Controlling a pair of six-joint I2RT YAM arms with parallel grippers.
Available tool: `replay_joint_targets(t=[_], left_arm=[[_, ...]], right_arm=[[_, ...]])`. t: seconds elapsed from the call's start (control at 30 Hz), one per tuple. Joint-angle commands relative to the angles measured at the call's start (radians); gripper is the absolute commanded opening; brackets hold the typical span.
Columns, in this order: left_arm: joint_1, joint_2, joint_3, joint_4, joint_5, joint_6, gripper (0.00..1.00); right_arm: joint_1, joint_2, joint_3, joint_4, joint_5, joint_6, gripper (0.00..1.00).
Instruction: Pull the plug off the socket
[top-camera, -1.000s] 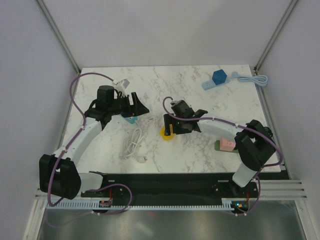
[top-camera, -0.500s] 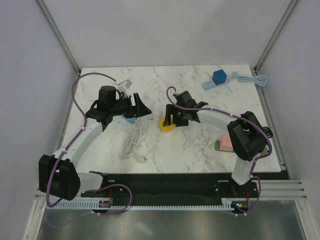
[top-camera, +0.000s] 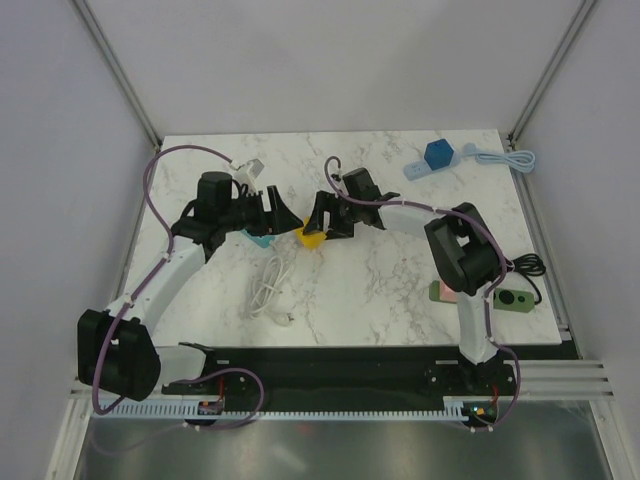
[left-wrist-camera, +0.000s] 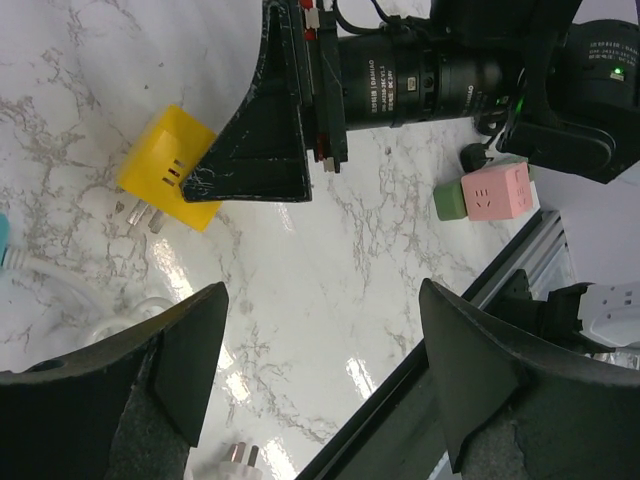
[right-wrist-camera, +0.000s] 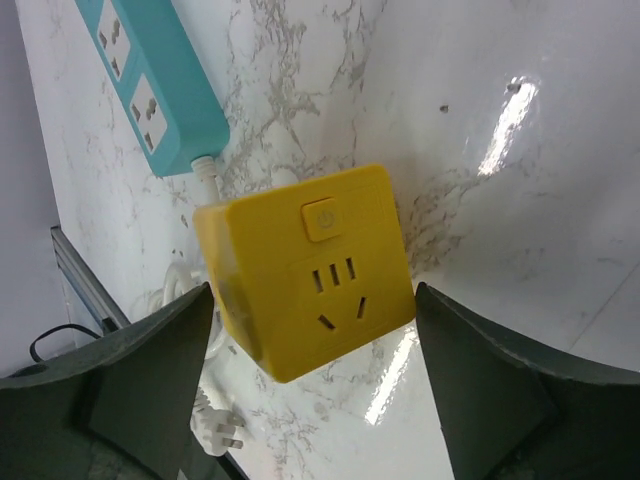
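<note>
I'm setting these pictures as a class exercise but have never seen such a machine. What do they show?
Two robot arms are bolted to a marble table. One picture looks down from above and behind; the other two come from a camera on each wrist. On the table lie a yellow socket cube, a teal power strip, a white cable, a blue cube on a pale blue strip at the far right, and a pink cube on a green power strip. The left arm's jaws stand open and empty. The right arm's jaws straddle the yellow cube; whether they pinch it is unclear.
</note>
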Motion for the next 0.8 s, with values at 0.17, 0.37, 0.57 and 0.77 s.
replay_joint_targets(t=[0.17,0.37,0.57,0.77], left_arm=[[0.004,-0.011,-0.013,0.026,-0.027,0.0,0.86],[0.01,0.003,-0.009,0.034,0.007,0.011,0.86],[0.006,0.023,-0.027,0.092,0.119,0.003,0.81],[-0.06,0.061,-0.015,0.118,0.19,0.015,0.77]], right_arm=[[-0.036,0.02,0.162,-0.12,0.071,-0.101,0.98],[-0.053,-0.034,0.266,-0.357,0.264,-0.209,0.98],[-0.072,-0.273,0.156,-0.542,0.59,-0.219,0.98],[-0.139,-0.582,-0.19,-0.574,0.76,-0.135,0.98]])
